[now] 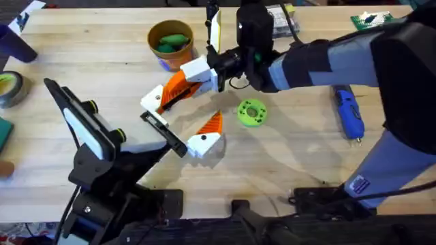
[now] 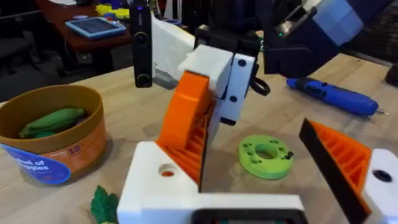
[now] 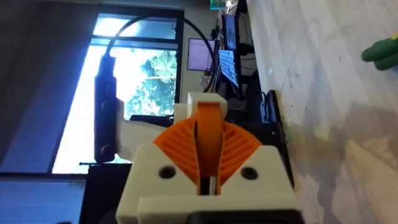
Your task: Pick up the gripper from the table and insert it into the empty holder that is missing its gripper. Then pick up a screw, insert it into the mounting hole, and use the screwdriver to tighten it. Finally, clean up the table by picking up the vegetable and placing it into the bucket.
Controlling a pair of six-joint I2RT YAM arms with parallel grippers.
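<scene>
My left arm ends in the holder point(image 1: 165, 134), a flat black bar. The twin orange finger point(image 1: 206, 135) sits at its near end. My right gripper point(image 1: 178, 85) reaches in from the right and is shut on the orange gripper point(image 1: 152, 101), whose white block point(image 2: 149, 186) rests at the bar's far end. In the right wrist view my orange pads point(image 3: 233, 146) squeeze that piece edge-on. My left gripper point(image 1: 185, 117) stands wide open. The blue screwdriver point(image 1: 349, 112) lies at the right. A green vegetable point(image 1: 170, 41) lies in the bucket point(image 1: 151, 34).
A green disc with holes point(image 1: 252, 112) lies just right of the holder. A small leafy green piece point(image 2: 102, 205) lies on the table by the white block. A tape roll point(image 1: 10, 88) and a dark cup point(image 1: 17, 44) sit at the far left.
</scene>
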